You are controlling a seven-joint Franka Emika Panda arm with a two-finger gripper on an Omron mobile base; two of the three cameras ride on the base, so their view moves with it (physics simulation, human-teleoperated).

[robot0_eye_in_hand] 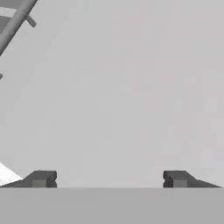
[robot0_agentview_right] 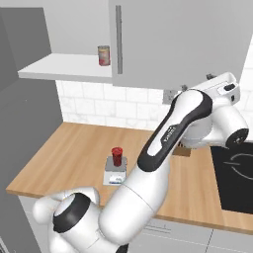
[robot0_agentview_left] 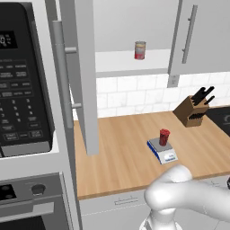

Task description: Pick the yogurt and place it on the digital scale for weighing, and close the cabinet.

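The dark-red yogurt (robot0_agentview_left: 164, 137) (robot0_agentview_right: 117, 156) stands upright on the grey platform of the digital scale (robot0_agentview_left: 167, 156) (robot0_agentview_right: 114, 179) on the wooden counter. The cabinet's left door (robot0_agentview_left: 85, 76) swings wide open, baring the white shelf (robot0_agentview_left: 121, 60) (robot0_agentview_right: 69, 66). Its right door (robot0_agentview_left: 202, 36) (robot0_agentview_right: 173, 39) looks shut. My hand (robot0_agentview_right: 230, 106) is raised at the right, far from the yogurt. In the hand view my gripper (robot0_eye_in_hand: 109, 179) is open with nothing between its fingertips, facing a flat grey door face with a bar handle (robot0_eye_in_hand: 15, 24) at the upper left.
A red-labelled can (robot0_agentview_left: 140, 50) (robot0_agentview_right: 104, 55) stands on the cabinet shelf. A knife block (robot0_agentview_left: 194, 110) sits at the back right of the counter, beside a black cooktop (robot0_agentview_right: 234, 173). A black microwave (robot0_agentview_left: 22, 76) fills the left.
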